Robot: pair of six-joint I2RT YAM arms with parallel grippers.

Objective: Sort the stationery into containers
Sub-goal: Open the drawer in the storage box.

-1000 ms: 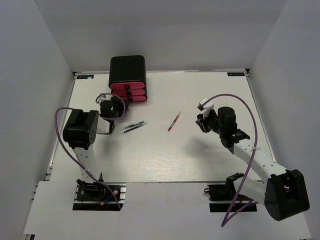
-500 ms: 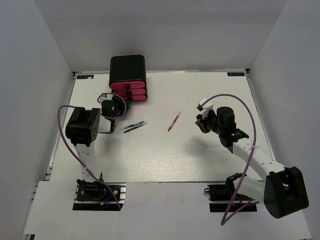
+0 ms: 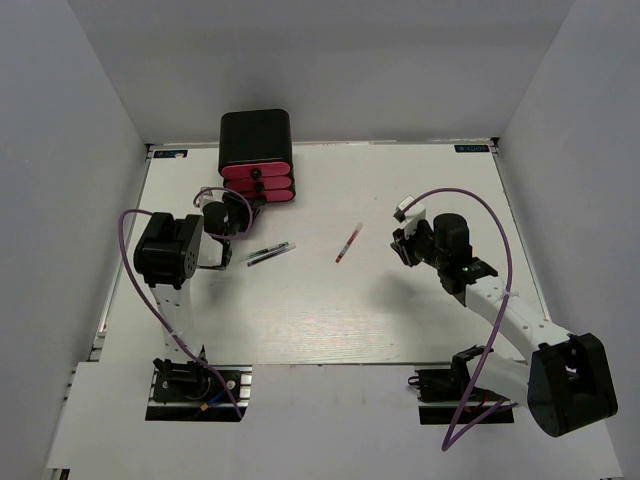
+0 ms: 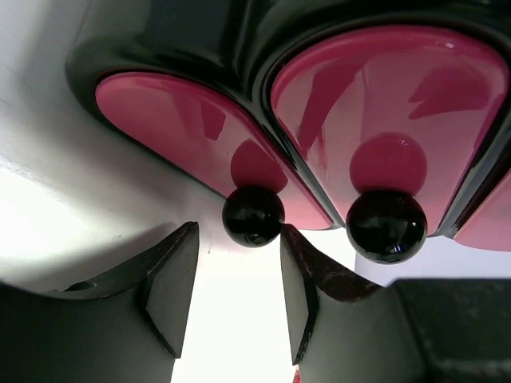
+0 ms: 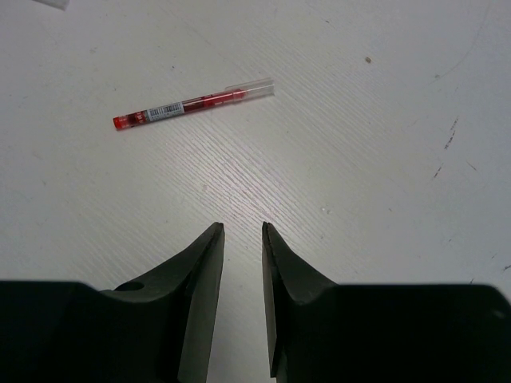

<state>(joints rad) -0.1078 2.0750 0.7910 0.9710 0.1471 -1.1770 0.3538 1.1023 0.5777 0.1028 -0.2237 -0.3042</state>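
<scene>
So, the black boxy cabinet (image 3: 256,140) with its three glossy pink-red drawers (image 3: 257,184) stands at about 11 o'clock on the white table (image 3: 330,310), taking the far edge in the top view as 12. All three drawers look pushed in.

In the left wrist view, the round black knob (image 4: 253,215) of an end drawer in the stack sits right at the mouth of the left gripper (image 4: 238,239). The two dark fingers are apart, one on each side of the knob and a bit short of it. It's very close to the finger at its 3 o'clock side, and I can't tell if they actually touch. It doesn't look clamped. The next drawer's knob (image 4: 386,225) is just beside it at 3 o'clock, outside the fingers. From above, the left gripper (image 3: 232,212) is at the cabinet's 7 o'clock, right up against the drawer fronts.

The loose stationery is out on the open table. Two thin dark pens (image 3: 270,252) lie side by side, nearly touching, at about 5 o'clock from the cabinet and near the left arm. A thin red-and-white pen (image 3: 349,243) lies alone around the table's middle, well apart from the dark pair.

The right gripper (image 3: 403,243) hangs at the red pen's 3 o'clock. Its wrist view shows the pen (image 5: 194,104) lying flat at about 11 o'clock from the fingertips, clear of them. The right gripper (image 5: 243,231) has its fingers only a narrow slit apart, with nothing between them.
</scene>
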